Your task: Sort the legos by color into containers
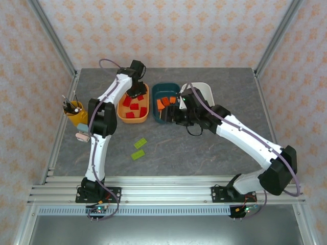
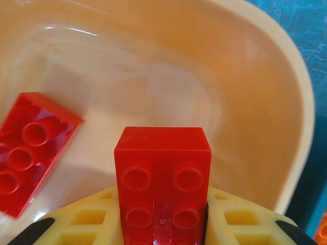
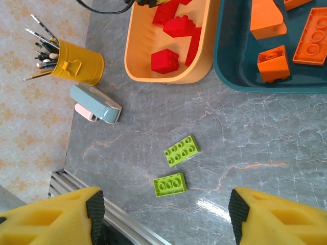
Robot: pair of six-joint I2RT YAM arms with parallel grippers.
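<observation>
Starting at the far left, the yellow pen cup (image 1: 75,113) and the little blue-and-pink block (image 1: 82,136) at its 6 o'clock are just clutter, parked out of the way, and neither belongs in the sort. Next over, the left gripper (image 1: 138,93) is clamped on 1 red brick (image 2: 162,176) and hangs over the 12 o'clock end of the orange tub (image 1: 120,113). The wrist view shows the brick pinched between the yellow fingers above the tub's floor, so I'd say it's lined up for a drop onto the other red bricks (image 1: 134,106) in there. Makes sense, since that tub is clearly the red pile. At roughly 6 o'clock from that tub, 2 green bricks (image 1: 140,143) lie loose on the table (image 1: 214,153), close together but not touching. By my read they're the last ones left to sort. At 3 o'clock from the orange tub, just beside it, is the teal tub (image 1: 154,102) with the orange bricks (image 1: 164,102) in it. The white tub (image 1: 204,89) sits at its 3 o'clock, and I can't see inside it well, but it looks like the home for green. Over the teal tub, the right gripper (image 3: 166,201) has its fingers spread wide with nothing between them, and its camera looks straight at the greens, probably the next grab.
</observation>
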